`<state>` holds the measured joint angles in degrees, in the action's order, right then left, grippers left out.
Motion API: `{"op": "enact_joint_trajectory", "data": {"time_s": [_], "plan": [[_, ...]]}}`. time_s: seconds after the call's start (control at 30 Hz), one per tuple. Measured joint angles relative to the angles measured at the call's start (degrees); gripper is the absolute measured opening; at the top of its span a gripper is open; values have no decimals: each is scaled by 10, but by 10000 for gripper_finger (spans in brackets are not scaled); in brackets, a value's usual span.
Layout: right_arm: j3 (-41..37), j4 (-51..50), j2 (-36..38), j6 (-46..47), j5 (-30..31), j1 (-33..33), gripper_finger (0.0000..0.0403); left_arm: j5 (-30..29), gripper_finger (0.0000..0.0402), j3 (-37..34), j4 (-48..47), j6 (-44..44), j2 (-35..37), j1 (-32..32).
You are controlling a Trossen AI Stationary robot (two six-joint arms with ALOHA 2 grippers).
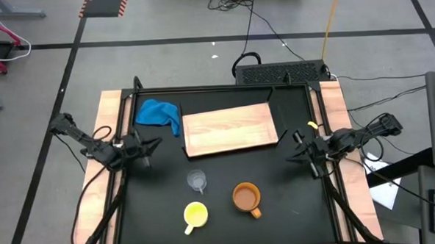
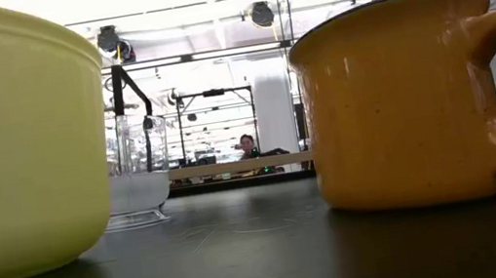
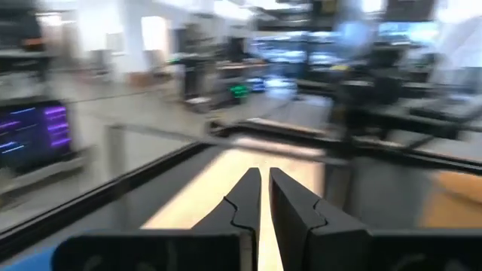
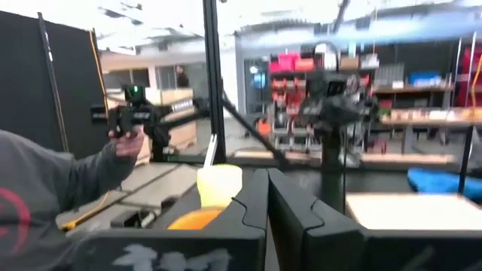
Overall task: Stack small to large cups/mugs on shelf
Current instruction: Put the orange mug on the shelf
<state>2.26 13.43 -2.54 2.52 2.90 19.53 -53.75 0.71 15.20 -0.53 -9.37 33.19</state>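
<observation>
Three cups wait unstacked: a clear glass cup [image 1: 197,181], a yellow mug [image 1: 196,214] and an orange-brown mug [image 1: 246,197], all apparently empty, between and nearer the camera than both grippers. The shelf [image 1: 230,130] lies beyond. Left gripper [image 1: 151,146] and right gripper [image 1: 295,152] hover nearly closed, holding nothing. The smooth glass risks slipping or tipping.

Two dark, slender, multi-jointed arms, black throughout, each trailing black cabling along the table side. The left gripper [image 3: 263,197] and right gripper [image 4: 266,197] each have two matte black, wedge-shaped fingers with stepped inner edges on a broad black body.
</observation>
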Motion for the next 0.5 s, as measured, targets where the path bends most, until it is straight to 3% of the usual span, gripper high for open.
{"op": "enact_joint_trajectory", "data": {"time_s": [0.1,0.3,0.5], "plan": [[13,12,-26,-4,0,0,0,39,6,0,18,0,0,0],[85,13,-142,11,0,1,0,64,9,0,25,-3,0,0],[207,-80,-302,7,-3,1,1,79,10,0,26,-5,0,0]]}}
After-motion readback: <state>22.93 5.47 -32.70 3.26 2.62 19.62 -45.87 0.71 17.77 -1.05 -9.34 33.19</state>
